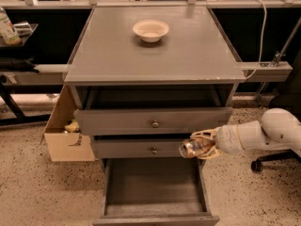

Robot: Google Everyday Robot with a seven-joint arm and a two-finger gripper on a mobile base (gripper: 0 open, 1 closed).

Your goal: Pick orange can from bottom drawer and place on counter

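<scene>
My gripper [200,146] comes in from the right on a white arm and is shut on the orange can [192,148], a shiny brownish can held on its side. It hangs above the right side of the open bottom drawer [155,187], in front of the middle drawer's face. The bottom drawer's dark inside shows nothing in it. The counter [188,51] is the grey top of the cabinet, well above the gripper.
A cream bowl [150,30] stands on the counter near its back middle. A cardboard box [66,131] sits on the floor left of the cabinet. The two upper drawers [153,122] stand slightly out. A chair base [263,163] is on the right.
</scene>
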